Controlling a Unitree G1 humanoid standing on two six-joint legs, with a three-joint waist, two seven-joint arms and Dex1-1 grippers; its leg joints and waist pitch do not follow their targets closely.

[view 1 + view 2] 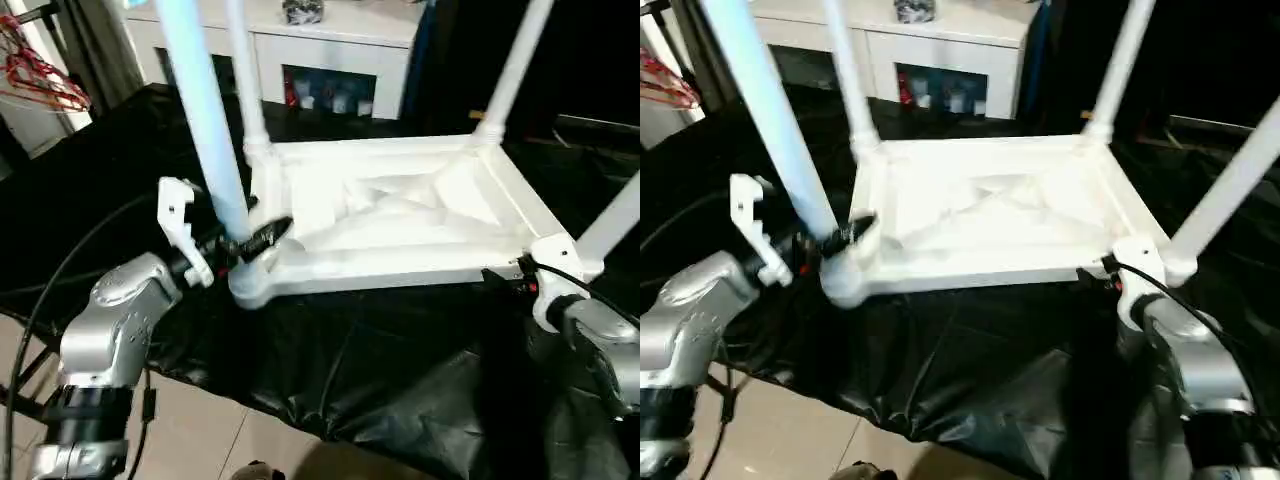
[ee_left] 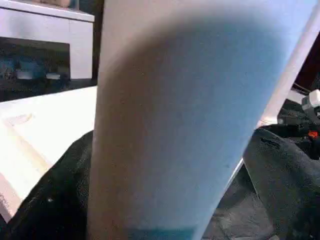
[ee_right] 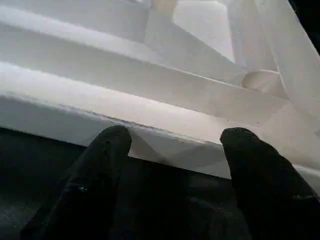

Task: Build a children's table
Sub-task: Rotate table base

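Children's table upside down, four legs socketed.

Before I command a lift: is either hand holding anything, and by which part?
Left hand straddles the near-left leg at its base; contact unclear. Right hand is open at the tabletop rim, holding nothing.
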